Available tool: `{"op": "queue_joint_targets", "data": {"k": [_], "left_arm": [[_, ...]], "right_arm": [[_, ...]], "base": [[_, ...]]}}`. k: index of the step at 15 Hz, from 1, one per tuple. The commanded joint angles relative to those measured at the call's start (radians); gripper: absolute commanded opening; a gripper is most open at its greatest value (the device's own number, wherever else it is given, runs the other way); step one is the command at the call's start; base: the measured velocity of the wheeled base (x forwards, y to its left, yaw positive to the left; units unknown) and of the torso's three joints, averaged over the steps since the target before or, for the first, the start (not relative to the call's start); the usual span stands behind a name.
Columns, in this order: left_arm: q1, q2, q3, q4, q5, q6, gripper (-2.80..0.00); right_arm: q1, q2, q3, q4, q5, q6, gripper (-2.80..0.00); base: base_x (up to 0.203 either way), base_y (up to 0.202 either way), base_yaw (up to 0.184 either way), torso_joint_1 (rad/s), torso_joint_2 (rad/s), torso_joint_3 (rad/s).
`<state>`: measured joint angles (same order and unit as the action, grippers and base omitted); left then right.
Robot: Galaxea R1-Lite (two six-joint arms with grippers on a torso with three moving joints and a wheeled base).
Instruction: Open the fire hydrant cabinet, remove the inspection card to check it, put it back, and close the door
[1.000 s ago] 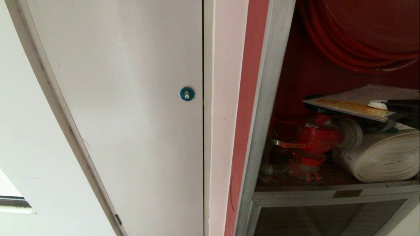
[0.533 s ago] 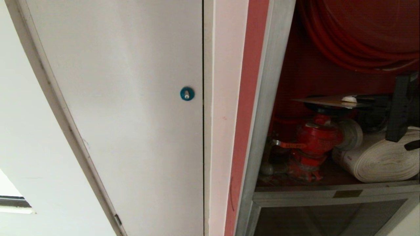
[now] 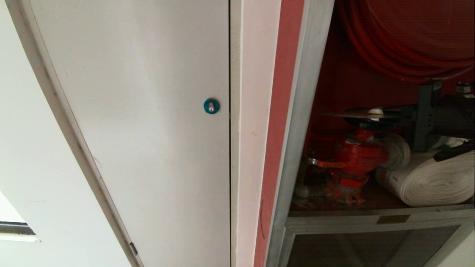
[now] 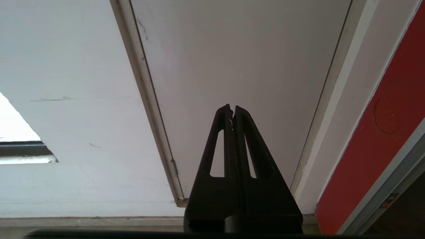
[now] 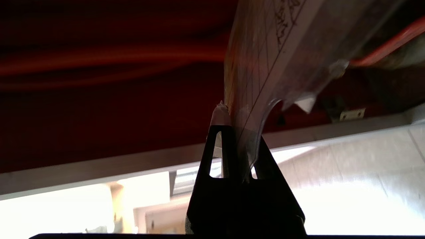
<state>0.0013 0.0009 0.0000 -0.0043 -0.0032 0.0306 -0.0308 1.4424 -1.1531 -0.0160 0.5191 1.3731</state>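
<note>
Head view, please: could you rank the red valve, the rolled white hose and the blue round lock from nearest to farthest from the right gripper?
1. Rolled white hose, just below the right gripper.
2. Red valve, below it, towards the cabinet's left.
3. Blue round lock, far left on the white door.

A plain white door (image 3: pixel 148 111) with a blue round lock (image 3: pixel 211 106) fills the wall.

We see closet door (image 3: pixel 148 111) left of fire hydrant cabinet (image 3: pixel 300 111); inside, inspection card (image 3: pixel 362 114) above valve (image 3: pixel 358 155), rolled hose (image 3: pixel 430 181) right.
</note>
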Motion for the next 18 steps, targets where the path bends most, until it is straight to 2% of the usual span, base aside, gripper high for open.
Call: {"op": "queue_joint_targets", "data": {"k": [1,13,18], "left_arm": [[0.002,0.001,0.002,0.000,0.000,0.000,-2.80],[0.000,0.001,0.002,0.000,0.000,0.000,-2.80],[0.001,0.001,0.003,0.000,0.000,0.000,-2.80]], "right_arm": [[0.003,0.033,-0.011,-0.006,0.008,0.008,-2.80],[-0.001,0.118,-0.070,-0.047,0.003,0.007,-2.80],[-0.045,0.098,-0.064,-0.038,0.001,0.003,-2.80]], "base": [[0.000,0.000,0.000,0.000,0.00,0.000],[0.000,0.000,0.000,0.000,0.00,0.000],[0.000,0.000,0.000,0.000,0.00,0.000]]}}
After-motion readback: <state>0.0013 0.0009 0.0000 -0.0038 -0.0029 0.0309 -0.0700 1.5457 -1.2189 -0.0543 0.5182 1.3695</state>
